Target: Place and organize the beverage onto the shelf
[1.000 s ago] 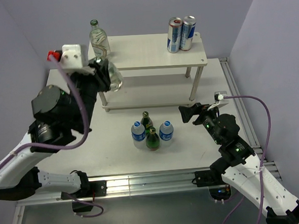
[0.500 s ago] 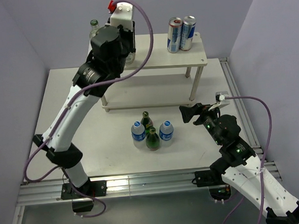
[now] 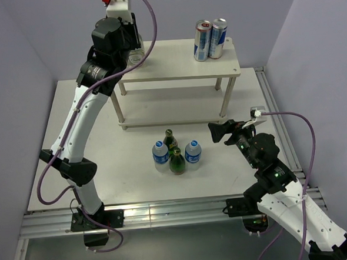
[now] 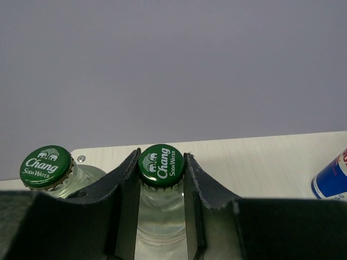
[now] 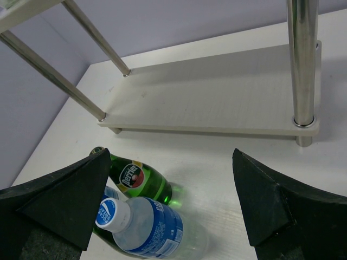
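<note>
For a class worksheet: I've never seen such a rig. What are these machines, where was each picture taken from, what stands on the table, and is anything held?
They are two robot arms, left and right, bolted at the table's near edge. One picture looks down from above; the other two come from a camera on each wrist. The left gripper is shut on a clear glass bottle with a green cap at the shelf's top, beside a matching bottle; two cans stand there. The right gripper is open, empty. Two water bottles and two green bottles stand on the table.
</note>
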You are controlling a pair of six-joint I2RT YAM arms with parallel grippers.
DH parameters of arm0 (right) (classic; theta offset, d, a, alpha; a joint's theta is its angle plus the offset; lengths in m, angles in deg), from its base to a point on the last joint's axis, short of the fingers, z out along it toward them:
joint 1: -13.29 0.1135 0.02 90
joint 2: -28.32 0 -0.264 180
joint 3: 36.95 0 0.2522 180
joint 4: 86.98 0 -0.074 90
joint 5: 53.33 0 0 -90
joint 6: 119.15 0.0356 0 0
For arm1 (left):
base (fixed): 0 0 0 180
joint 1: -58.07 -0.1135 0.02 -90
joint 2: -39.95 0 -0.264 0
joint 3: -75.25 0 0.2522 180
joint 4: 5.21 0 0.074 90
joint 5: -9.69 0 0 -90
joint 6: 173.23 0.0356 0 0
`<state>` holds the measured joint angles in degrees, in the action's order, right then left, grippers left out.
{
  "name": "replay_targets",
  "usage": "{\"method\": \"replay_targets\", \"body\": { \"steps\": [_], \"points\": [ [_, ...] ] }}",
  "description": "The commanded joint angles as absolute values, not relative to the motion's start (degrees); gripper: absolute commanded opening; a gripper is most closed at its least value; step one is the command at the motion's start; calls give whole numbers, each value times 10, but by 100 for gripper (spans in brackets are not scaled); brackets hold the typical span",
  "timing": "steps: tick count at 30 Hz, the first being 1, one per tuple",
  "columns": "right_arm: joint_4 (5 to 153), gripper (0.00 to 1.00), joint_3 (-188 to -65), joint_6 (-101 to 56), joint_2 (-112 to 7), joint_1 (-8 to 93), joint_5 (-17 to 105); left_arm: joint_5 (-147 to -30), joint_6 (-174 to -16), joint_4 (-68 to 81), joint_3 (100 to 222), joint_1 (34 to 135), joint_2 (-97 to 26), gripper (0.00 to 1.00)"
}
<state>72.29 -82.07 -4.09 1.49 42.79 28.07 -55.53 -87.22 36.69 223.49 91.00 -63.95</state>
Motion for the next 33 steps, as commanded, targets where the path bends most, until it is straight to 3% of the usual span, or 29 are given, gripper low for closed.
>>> {"method": "replay_targets", "body": {
  "steps": [1, 5, 8, 9, 11, 18, 19, 26, 33],
  "points": [
    [735, 100, -816, -40, 15, 431, 274, -581, -886, 284, 2249, 910, -624, 0],
    [736, 100, -816, -40, 13, 431, 275, -583, -886, 281, 2229, 909, -617, 12],
    [736, 100, -816, -39, 12, 432, 275, -591, -886, 278, 2216, 909, -611, 40],
    [736, 100, -816, -40, 12, 431, 276, -595, -886, 280, 2217, 909, -612, 60],
    [735, 100, -816, -39, 12, 431, 275, -597, -886, 281, 2218, 910, -612, 73],
    [735, 100, -815, -40, 16, 431, 274, -604, -891, 286, 2216, 910, -609, 87],
    [735, 100, -815, -39, 16, 431, 274, -605, -895, 288, 2215, 910, -607, 99],
    [736, 100, -814, -39, 14, 431, 274, -555, -892, 269, 2109, 952, -514, 99],
    [737, 100, -814, -40, 12, 432, 276, -370, -881, 234, 1842, 1145, -347, 99]
  ]
}}
